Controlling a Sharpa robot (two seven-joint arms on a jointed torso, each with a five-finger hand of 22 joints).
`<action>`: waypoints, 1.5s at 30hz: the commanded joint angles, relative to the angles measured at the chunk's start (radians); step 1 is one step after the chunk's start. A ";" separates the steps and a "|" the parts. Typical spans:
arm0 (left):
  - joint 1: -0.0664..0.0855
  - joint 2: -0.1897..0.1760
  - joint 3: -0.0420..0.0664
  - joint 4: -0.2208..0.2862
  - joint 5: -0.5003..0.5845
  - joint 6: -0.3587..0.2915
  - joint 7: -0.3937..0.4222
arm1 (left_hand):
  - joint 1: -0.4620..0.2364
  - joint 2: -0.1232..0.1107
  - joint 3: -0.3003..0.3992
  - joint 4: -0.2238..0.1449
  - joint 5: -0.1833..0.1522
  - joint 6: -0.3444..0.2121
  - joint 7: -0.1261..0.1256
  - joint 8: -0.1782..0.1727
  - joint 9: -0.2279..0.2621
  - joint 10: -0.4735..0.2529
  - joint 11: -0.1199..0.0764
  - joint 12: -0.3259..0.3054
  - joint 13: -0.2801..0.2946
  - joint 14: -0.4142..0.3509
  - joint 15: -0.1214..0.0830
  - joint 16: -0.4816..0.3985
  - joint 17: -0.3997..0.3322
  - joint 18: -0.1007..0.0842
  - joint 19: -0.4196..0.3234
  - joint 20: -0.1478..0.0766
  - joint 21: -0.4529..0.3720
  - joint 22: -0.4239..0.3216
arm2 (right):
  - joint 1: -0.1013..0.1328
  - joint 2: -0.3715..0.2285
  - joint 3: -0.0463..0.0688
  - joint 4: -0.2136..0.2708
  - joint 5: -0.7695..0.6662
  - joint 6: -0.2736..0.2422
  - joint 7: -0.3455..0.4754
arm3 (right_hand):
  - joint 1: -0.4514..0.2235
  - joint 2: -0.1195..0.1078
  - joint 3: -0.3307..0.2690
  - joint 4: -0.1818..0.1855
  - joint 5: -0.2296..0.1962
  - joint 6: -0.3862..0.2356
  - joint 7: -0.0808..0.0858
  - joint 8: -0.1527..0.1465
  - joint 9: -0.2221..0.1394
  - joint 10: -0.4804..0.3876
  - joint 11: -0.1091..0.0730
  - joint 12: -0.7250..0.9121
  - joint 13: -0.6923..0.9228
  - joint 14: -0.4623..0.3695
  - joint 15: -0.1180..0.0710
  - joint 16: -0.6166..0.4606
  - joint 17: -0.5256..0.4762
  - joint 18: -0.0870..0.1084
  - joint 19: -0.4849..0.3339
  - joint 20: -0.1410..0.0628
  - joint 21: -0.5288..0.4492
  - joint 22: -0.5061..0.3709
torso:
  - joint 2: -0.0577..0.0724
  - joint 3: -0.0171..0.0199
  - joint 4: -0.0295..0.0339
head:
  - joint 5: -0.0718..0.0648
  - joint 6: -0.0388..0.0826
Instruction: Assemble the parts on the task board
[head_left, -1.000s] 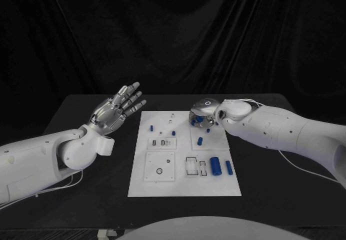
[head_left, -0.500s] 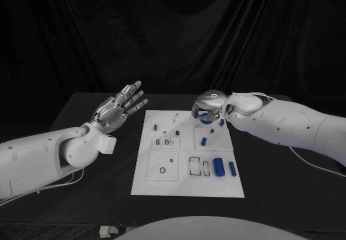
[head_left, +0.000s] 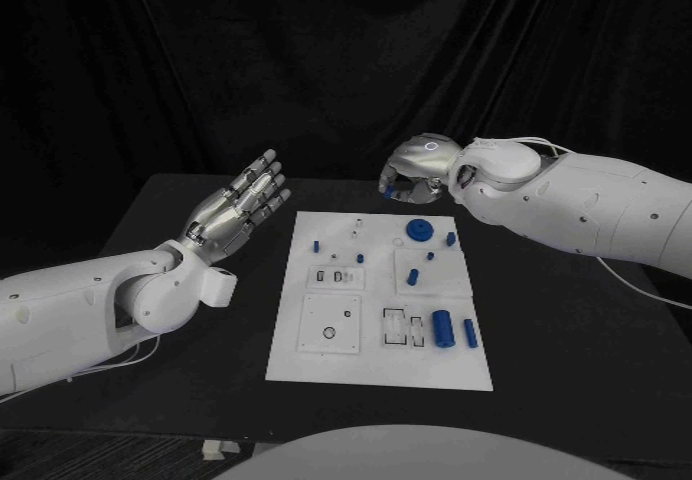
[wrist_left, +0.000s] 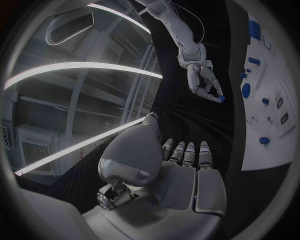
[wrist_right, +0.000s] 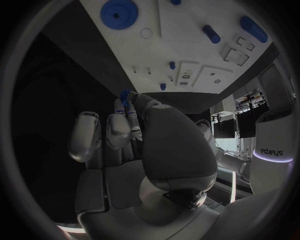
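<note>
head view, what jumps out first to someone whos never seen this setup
The white task board in the middle of the black table, dotted with small blue parts, among them a round blue gear near its far edge. Above that far edge the right hand hangs in the air, pinching a small blue part at its fingertips. To the board's left the left hand is raised with its fingers straight and holds nothing.

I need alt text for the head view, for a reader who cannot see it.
A white rectangular task board lies on a black table, carrying small blue parts, among them a round blue gear. The silver right hand hovers above the board's far end, pinching a small blue piece; the silver left hand hangs open beside the board.
</note>
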 joint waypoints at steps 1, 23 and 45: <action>0.002 -0.004 0.001 0.014 -0.088 -0.118 0.163 | 0.012 0.004 -0.009 0.000 -0.002 0.003 0.012 -0.003 0.000 0.000 -0.033 0.000 -0.001 0.001 -0.065 -0.004 -0.002 -0.019 0.000 -0.048 -0.003 -0.001 | 0.005 0.006 0.000 -0.003 -0.009 0.032 -0.042 | -0.004 -0.003 0.003 0.004 -0.007 -0.008 0.002 -0.005 -0.002 -0.009 0.002 -0.005 -0.001 -0.004 0.002 -0.004 0.000 -0.019 -0.006 0.002 0.005 0.001 | 0.015 -0.0030 0.0079 | -0.001 -0.004; 0.002 -0.026 0.001 0.036 -0.157 -0.220 0.194 | 0.026 0.013 -0.008 0.000 0.014 0.018 0.039 -0.001 0.002 -0.001 -0.053 -0.001 -0.001 0.001 -0.067 -0.004 -0.002 -0.045 0.000 -0.076 -0.003 -0.001 | -0.036 0.085 0.000 -0.093 -0.009 0.066 -0.055 | -0.008 -0.007 0.005 0.006 -0.018 -0.021 0.009 -0.015 -0.003 -0.008 0.009 -0.014 0.000 -0.007 0.006 -0.007 -0.003 -0.020 -0.008 0.004 0.003 0.003 | 0.076 -0.0071 0.0589 | -0.045 0.044; 0.002 -0.023 0.001 0.028 -0.164 -0.158 0.156 | 0.028 0.029 -0.004 0.001 0.030 0.050 0.082 0.004 0.007 -0.001 -0.021 0.001 -0.001 0.001 -0.020 -0.004 -0.002 -0.062 0.000 -0.047 -0.003 -0.001 | -0.063 0.101 0.000 -0.112 -0.009 0.065 -0.067 | -0.007 -0.005 0.009 0.005 -0.018 -0.025 0.011 -0.018 -0.003 -0.006 0.010 -0.017 0.001 -0.009 0.008 -0.010 -0.006 -0.019 -0.009 0.006 0.002 0.003 | 0.054 -0.0198 0.0542 | -0.045 0.026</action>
